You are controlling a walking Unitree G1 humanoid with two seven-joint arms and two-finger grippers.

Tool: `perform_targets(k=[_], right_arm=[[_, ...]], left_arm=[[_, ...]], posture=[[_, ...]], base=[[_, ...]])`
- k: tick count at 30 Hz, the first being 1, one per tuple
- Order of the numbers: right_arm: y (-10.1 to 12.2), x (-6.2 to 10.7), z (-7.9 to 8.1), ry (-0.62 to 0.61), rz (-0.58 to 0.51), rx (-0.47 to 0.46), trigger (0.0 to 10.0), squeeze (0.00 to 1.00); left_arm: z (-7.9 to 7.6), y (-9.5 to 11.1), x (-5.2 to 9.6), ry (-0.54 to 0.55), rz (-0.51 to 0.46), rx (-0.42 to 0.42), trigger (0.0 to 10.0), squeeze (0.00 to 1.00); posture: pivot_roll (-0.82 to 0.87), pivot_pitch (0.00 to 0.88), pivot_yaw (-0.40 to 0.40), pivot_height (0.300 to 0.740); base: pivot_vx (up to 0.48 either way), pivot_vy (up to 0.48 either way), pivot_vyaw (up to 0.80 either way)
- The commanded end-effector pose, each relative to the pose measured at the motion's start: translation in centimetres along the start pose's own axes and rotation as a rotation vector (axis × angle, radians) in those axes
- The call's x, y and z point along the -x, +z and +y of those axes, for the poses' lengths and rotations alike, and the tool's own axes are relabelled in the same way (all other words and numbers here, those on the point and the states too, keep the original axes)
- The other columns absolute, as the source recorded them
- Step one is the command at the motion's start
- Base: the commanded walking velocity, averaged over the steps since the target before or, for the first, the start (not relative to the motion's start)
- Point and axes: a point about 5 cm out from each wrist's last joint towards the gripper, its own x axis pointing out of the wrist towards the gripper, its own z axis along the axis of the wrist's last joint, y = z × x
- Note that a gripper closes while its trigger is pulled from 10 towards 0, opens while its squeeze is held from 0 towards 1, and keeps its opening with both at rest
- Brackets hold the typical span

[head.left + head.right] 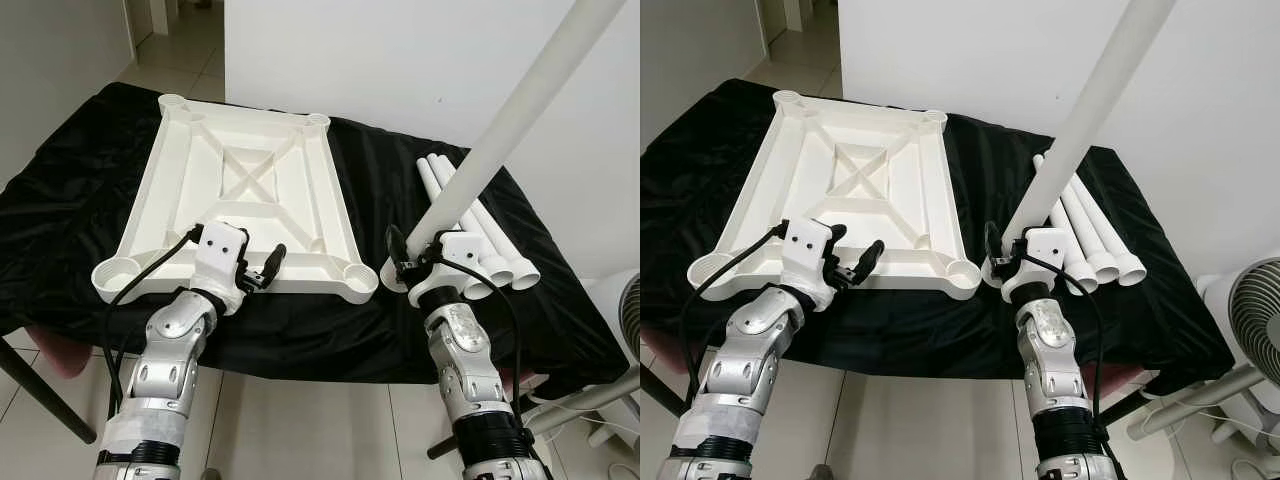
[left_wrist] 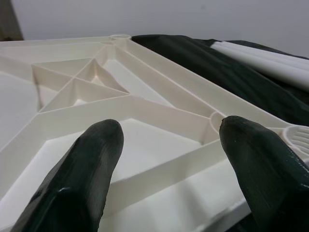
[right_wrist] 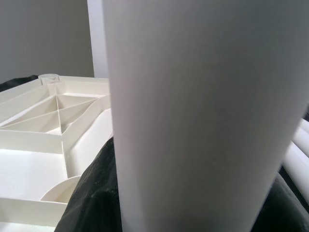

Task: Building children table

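Because the tabletop lies upside down on the black cloth, its ribbed underside and four corner sockets face up, ready to take legs. My right gripper is clamped around one white leg, holding it tilted up and away with its lower end just beside the near right socket, which I judge is where it should seat. My left gripper hovers over the tabletop's near edge with fingers spread and empty, probably to steady it. Three spare legs lie beside it on the right.
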Motion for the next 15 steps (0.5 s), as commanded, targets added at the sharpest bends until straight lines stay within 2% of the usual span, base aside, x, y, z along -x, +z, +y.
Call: perform_targets(k=[1,6,11,13,15], right_arm=[[0.5,0.0,-0.3,-0.01,-0.009,0.015,10.0,0.0],[0.6,0.0,-0.4,-0.021,-0.009,0.022,10.0,0.0],[1.1,0.3,-1.0,-0.062,-0.029,0.049,10.0,0.0],[1.2,0.4,-1.0,-0.067,-0.033,0.055,10.0,0.0],[1.4,0.8,-1.4,-0.088,-0.04,0.071,10.0,0.0]], left_arm=[[0.9,0.4,-0.1,0.237,-0.022,0.004,10.0,0.0],[0.7,0.3,-0.4,0.219,-0.016,0.017,10.0,0.0],[-0.1,0.3,-1.6,0.167,-0.012,0.044,10.0,0.0],[-0.2,0.3,-1.9,0.159,-0.011,0.05,10.0,0.0],[-0.7,0.3,-2.6,0.123,-0.008,0.064,10.0,0.0]], posture=[[0.16,0.008,-0.135,0.74],[0.14,0.002,-0.116,0.74],[0.06,0.0,-0.059,0.74],[0.06,0.0,-0.059,0.74],[0.01,0.0,-0.023,0.74]], base=[[0.0,0.0,0.0],[0.0,0.0,0.0],[0.0,0.0,0.0],[0.0,0.0,0.0],[0.0,0.0,0.0]])
